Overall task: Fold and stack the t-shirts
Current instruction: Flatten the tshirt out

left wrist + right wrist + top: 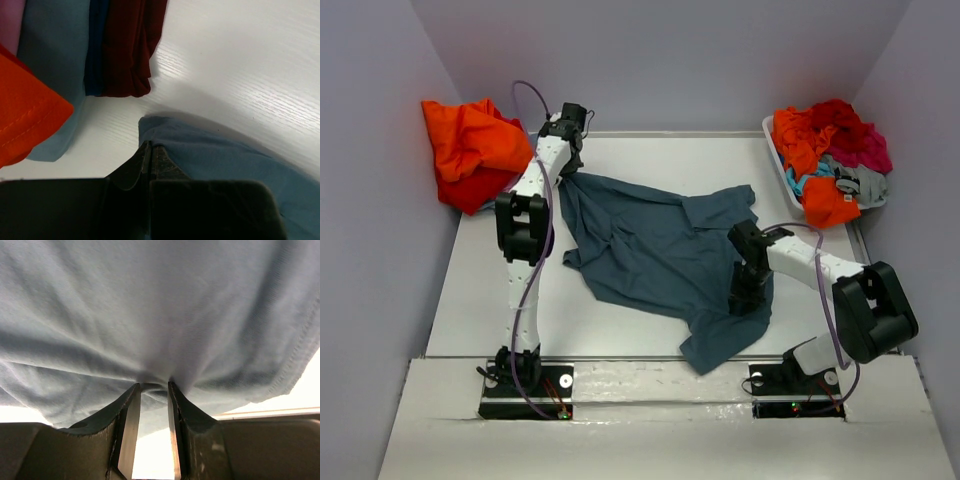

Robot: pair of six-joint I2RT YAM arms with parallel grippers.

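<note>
White table: slate-blue shirt spread; left pincer clamped on its corner, right pincer parted slightly.

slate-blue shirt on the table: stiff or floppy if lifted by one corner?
Probably floppy: the slate-blue shirt lies creased and rumpled on the table. It likely drapes and trails, since cloth bunches where the left end effector pinches it. Probably light, sagging in folds beneath the right end effector.

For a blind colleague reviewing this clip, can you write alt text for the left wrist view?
The left pincer, shut, pinches the edge of a slate-blue t-shirt lying on a white table. Folded orange, teal and dark red shirts lie beyond.
</note>
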